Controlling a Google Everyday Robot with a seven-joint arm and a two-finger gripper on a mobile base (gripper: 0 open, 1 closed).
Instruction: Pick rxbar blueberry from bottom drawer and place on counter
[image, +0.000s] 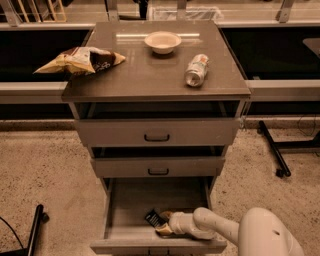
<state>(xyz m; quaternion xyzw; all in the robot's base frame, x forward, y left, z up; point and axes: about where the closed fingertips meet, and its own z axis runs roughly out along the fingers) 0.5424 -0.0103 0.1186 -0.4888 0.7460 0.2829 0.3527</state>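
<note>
While the rxbar blueberry lies in the bottom drawer just left and far of the gripper, long axis diagonal, the claw has been closing, though we cannot tell how far it is open.

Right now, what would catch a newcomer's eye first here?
The white arm reaching into the open bottom drawer, its tool right by a small dark bar. Next, the counter above, with a chip bag at left, a bowl behind and a can lying at right.
</note>
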